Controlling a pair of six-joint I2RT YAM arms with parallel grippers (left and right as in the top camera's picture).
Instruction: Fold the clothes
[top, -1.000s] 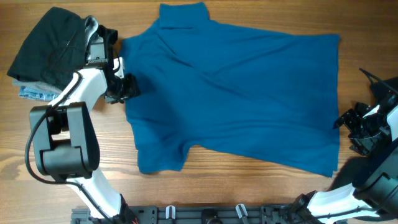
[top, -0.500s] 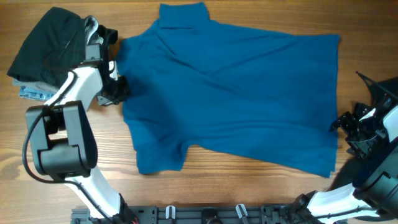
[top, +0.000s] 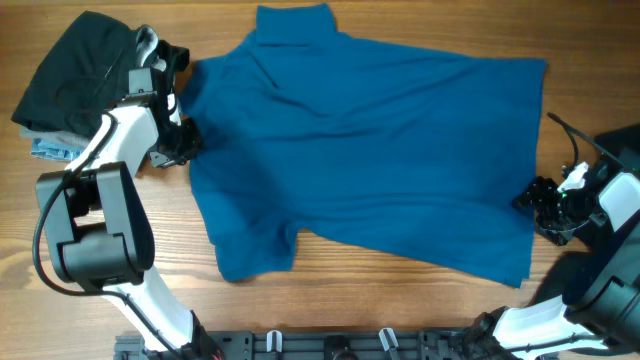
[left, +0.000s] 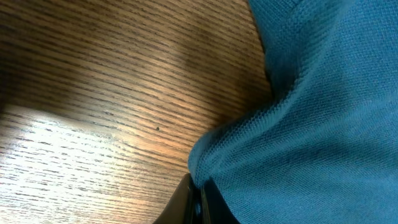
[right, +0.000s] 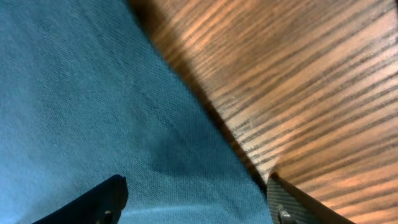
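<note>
The clothes' main piece, a royal-blue collared shirt (top: 370, 150), lies spread flat across the table with its neck at the left. My left gripper (top: 183, 140) is at the shirt's neck edge. The left wrist view shows it (left: 199, 202) shut on a raised fold of the blue fabric (left: 323, 124). My right gripper (top: 535, 200) sits over the hem at the shirt's right side. There it (right: 196, 205) stands open, one finger (right: 99, 199) over the blue cloth (right: 93, 93) and the other (right: 292, 205) over bare wood, the hem edge between them.
A pile of dark folded garments (top: 80, 75) lies at the back left, with a pale-blue patterned piece (top: 55, 150) showing under it. The left arm's base (top: 228, 345) stands at the front left. A metal rail (top: 330, 345) runs along the front edge.
My left gripper has shut on the neck edge and shifted slightly left, drawing the fabric with it. My right gripper has moved left from the bare table over the shirt's hem.
</note>
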